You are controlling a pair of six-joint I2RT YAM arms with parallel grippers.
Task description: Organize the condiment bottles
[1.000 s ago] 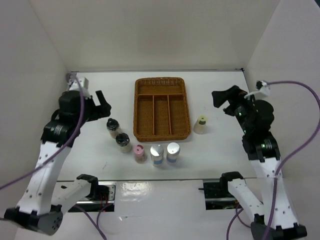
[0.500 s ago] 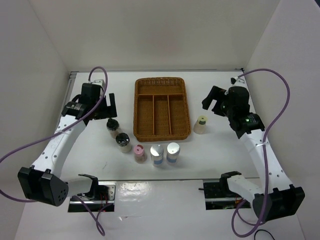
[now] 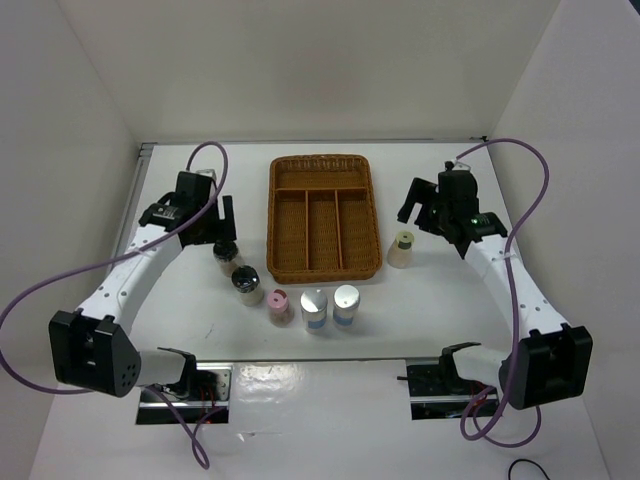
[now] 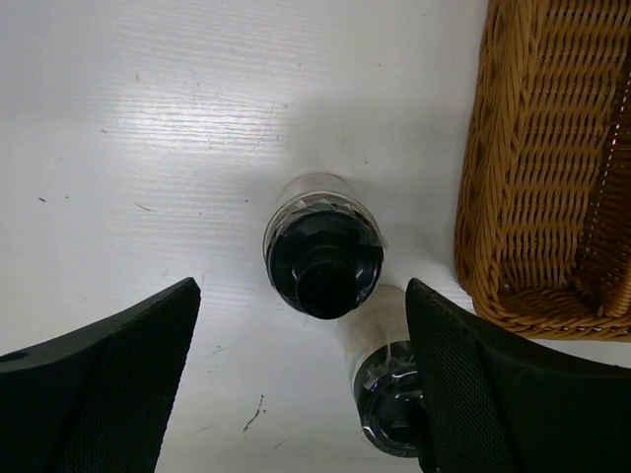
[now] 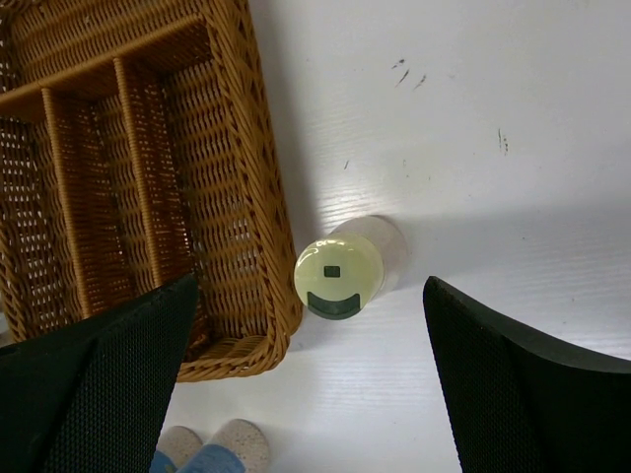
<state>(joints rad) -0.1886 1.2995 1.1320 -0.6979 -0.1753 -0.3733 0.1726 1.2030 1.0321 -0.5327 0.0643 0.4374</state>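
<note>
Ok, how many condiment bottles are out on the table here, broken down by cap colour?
Black-capped bottles: 2
Silver-topped bottles: 2
Pink-capped bottle: 1
Yellow-green-capped bottle: 1
Total: 6

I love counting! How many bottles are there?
6: two black-capped bottles left of the wicker tray, a pink-capped bottle and two silver-topped bottles in front of it, a yellow-capped bottle right of it. None hidden.
</note>
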